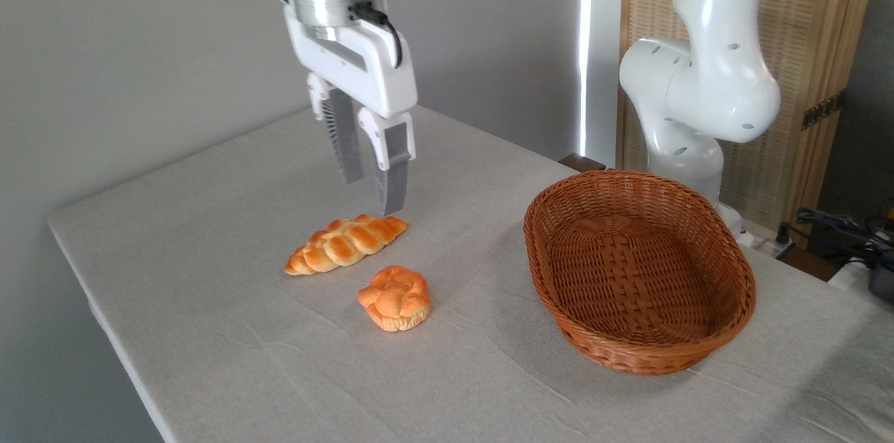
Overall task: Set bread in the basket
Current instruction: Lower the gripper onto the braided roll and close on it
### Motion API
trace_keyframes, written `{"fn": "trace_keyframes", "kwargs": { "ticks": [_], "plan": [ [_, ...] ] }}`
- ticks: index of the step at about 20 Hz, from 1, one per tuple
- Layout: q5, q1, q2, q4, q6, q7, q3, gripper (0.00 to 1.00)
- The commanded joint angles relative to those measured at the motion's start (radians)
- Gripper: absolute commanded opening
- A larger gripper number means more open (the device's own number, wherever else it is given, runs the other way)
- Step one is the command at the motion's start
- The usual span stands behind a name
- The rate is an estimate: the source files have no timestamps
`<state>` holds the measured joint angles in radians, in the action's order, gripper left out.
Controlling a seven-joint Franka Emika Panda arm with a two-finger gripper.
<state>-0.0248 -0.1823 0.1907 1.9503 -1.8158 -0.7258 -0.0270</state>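
Observation:
The bread (346,243), a long braided golden-orange loaf, lies on the table left of centre. The gripper (372,195) hangs open high above the table, fingers pointing down, with nothing between them. The front fingertip ends well above the loaf's tip. The basket (730,261), an oval reddish-brown wicker one, stands empty on the right side of the table, well apart from the loaf.
A small round knotted orange bun (395,298) sits just in front of the loaf, between it and the table's near side. The arm's white base (691,100) rises behind the basket. Grey cloth covers the table (209,331); its left edge drops off.

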Motion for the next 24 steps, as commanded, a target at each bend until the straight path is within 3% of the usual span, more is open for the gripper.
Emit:
{"fn": "trace_keyframes", "kwargs": {
  "ticks": [1, 6, 8, 17, 18, 19, 20, 21, 22, 24],
  "plan": [
    [0.000, -0.100, 0.059, 0.134, -0.066, -0.011, -0.008, 1.00],
    [-0.024, -0.198, 0.038, 0.268, -0.269, 0.003, -0.008, 1.00],
    [-0.062, -0.206, 0.020, 0.275, -0.287, 0.003, -0.008, 1.00],
    [-0.084, -0.282, -0.138, 0.280, -0.471, 0.008, -0.007, 1.00],
    [-0.083, -0.290, -0.152, 0.280, -0.491, 0.008, -0.007, 0.96],
    [-0.080, -0.292, -0.160, 0.280, -0.505, 0.002, -0.007, 0.79],
    [-0.078, -0.292, -0.159, 0.280, -0.508, -0.006, -0.007, 0.48],
    [-0.078, -0.292, -0.158, 0.279, -0.508, -0.006, -0.008, 0.27],
    [-0.078, -0.290, -0.158, 0.279, -0.508, -0.006, -0.008, 0.21],
    [-0.075, -0.292, -0.158, 0.279, -0.508, -0.006, -0.008, 0.21]
  ]
}}
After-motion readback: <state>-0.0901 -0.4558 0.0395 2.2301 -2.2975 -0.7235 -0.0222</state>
